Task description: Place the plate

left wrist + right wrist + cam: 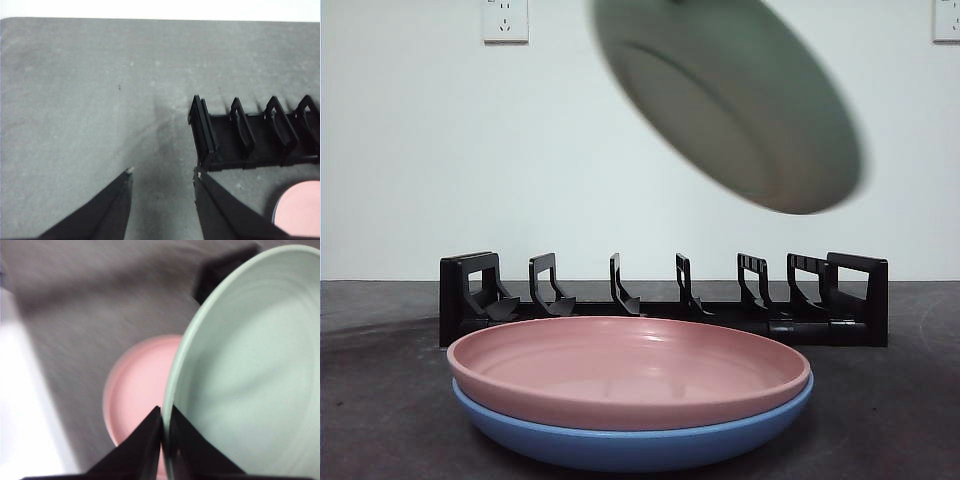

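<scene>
Front view shows the green plate (pixel 730 100) up in the air, tilted steeply and blurred, well above the black rack (pixel 665 300) and the two plates stacked in front of it. It hangs from its upper rim, which runs out of the top of the picture, so the arm carrying it is not seen here. In the right wrist view the right gripper (pixel 164 422) has its two jaws pinched together on the rim of that plate, one jaw inside the rim and one outside; the grip at the edge leaves the rest of the plate free to slide down between two dividers. The tilt seems to serve this too: the plate would have to stand on edge to enter a slot, and it is not yet upright.

The rack is a row of upright dividers on a dark table (pixel 380 400), and every slot visible in it holds nothing. The pink plate (pixel 630 365) sits nested in the blue plate (pixel 630 440), both lying flat just in front of the rack; neither holds anything.

The left gripper (pixel 162 172) hovers with jaws apart over bare table beside the end of the rack, holding nothing, apparently waiting
</scene>
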Action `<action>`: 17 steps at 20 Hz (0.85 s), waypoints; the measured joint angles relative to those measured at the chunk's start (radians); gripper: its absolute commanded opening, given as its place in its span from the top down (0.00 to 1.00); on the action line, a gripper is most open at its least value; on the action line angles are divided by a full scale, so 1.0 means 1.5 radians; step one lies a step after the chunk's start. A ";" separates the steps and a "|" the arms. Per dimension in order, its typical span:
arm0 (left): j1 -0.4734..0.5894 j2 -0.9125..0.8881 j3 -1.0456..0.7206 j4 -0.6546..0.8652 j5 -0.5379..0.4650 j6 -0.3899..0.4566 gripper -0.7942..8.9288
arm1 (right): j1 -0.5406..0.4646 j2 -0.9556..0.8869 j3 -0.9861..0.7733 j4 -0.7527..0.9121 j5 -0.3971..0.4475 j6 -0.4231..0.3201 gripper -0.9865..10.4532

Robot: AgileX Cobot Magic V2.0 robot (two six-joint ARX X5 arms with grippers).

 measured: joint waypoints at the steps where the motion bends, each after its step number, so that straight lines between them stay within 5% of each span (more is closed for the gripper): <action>1: 0.000 0.000 0.000 -0.005 0.000 0.000 0.72 | 0.013 -0.004 -0.003 -0.020 0.033 -0.007 0.90; 17: 0.000 0.000 0.000 -0.008 0.000 -0.002 0.72 | 0.070 0.224 -0.002 0.030 0.060 -0.087 0.90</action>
